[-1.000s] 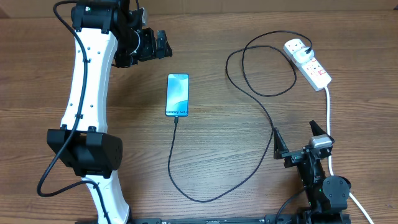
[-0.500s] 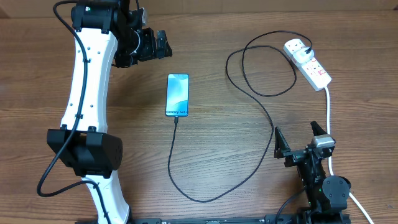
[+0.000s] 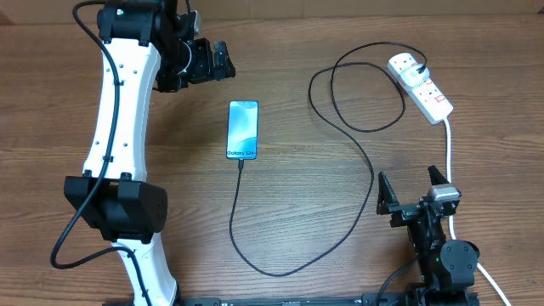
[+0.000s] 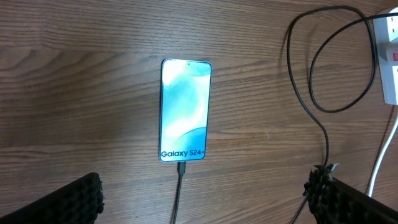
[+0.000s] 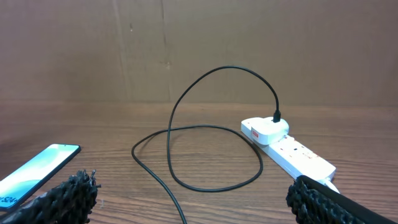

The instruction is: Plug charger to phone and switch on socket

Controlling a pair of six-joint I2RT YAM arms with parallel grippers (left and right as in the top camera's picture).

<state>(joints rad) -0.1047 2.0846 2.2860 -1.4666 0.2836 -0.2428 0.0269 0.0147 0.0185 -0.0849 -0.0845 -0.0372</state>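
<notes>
The phone (image 3: 242, 129) lies flat mid-table with its blue-teal screen up; it also shows in the left wrist view (image 4: 185, 110) and at the left edge of the right wrist view (image 5: 38, 165). The black charger cable (image 3: 353, 161) has its connector tip in the phone's near short edge (image 4: 181, 167); it loops across the table to a white plug (image 5: 266, 129) in the socket (image 3: 421, 87). My left gripper (image 3: 211, 61) is open, above the table far-left of the phone. My right gripper (image 3: 415, 194) is open near the front right, empty.
The socket's thick white cord (image 3: 450, 161) runs down the right side past my right arm. A brown cardboard wall (image 5: 186, 50) stands behind the table. The left arm's white links (image 3: 115, 127) stretch along the left side.
My right gripper has barely moved. The phone, cable, socket and left arm have not moved.
</notes>
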